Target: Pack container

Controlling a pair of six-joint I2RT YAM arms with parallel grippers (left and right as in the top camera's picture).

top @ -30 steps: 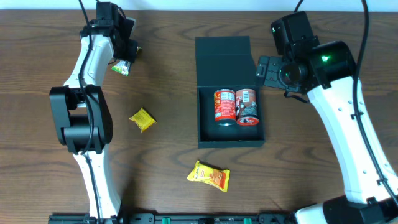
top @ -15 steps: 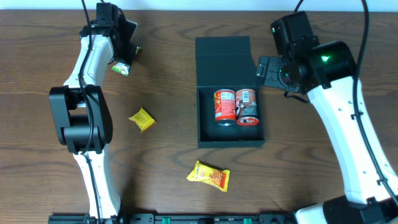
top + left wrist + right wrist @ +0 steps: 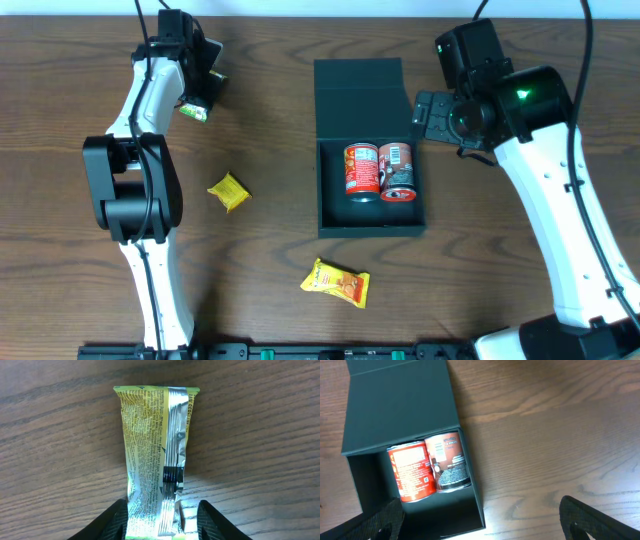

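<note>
The container (image 3: 370, 232) is a dark teal box in the middle of the table, its flap lid (image 3: 358, 98) lying open at the far side. A red can (image 3: 362, 170) and a red-and-black can (image 3: 397, 171) lie side by side inside. My left gripper (image 3: 162, 520) is open at the far left, astride the near end of a yellow-green snack packet (image 3: 155, 455) that lies on the wood. Its left finger touches the wrapper and its right finger stands off it. My right gripper (image 3: 480, 520) hangs wide open and empty by the container's (image 3: 472, 485) right wall.
A small yellow packet (image 3: 228, 192) lies left of the container. An orange-yellow packet (image 3: 336, 283) lies near the front edge, below the container's left corner. The near half of the container floor is bare.
My left arm has shifted slightly to the right over the yellow-green packet, and its jaws have narrowed a little. The right arm has not moved.
</note>
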